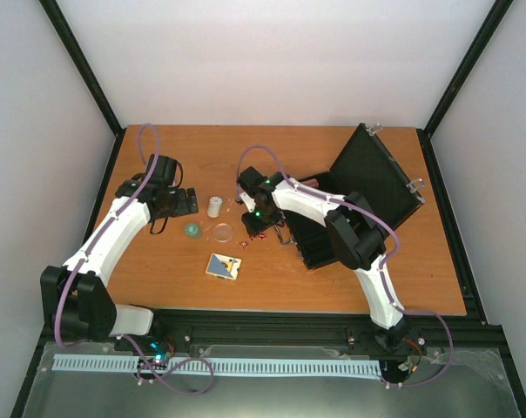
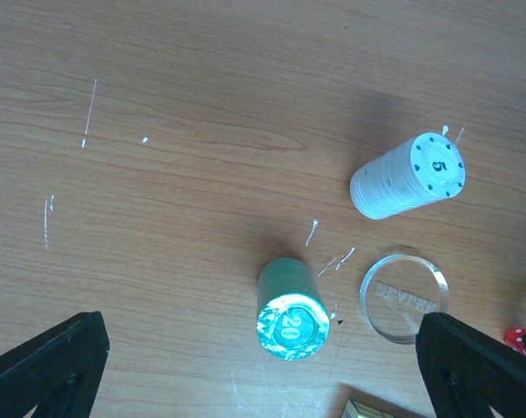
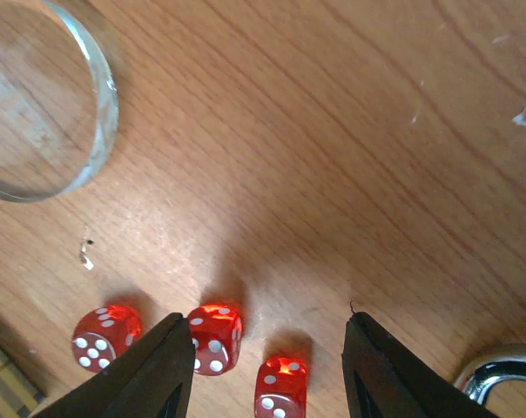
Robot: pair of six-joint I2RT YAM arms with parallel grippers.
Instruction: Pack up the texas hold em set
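Warm wood-grain tabletop (image 1: 394,279), scuffed with pale scratches, fills both wrist views. We see the right gripper (image 3: 265,353) part open and low over the red dice (image 3: 215,338). Two glossy, white-pipped cubes sit between its black fingers (image 3: 158,374), and a third sits just outside, at lower left of the frame. We judge the dice pick to be the step in hand. Next the jaws must close on one small, slippery cube without scattering its neighbours. A thick clear disc (image 3: 37,96) lies upper left and a chrome loop (image 3: 507,370) lower right. The left gripper (image 2: 259,326) hangs open and empty over the teal stack (image 2: 289,313), with the white stack (image 2: 411,174) at upper right. In the top view the black case (image 1: 367,187) lies open at right, and the card deck (image 1: 224,266) is near centre.
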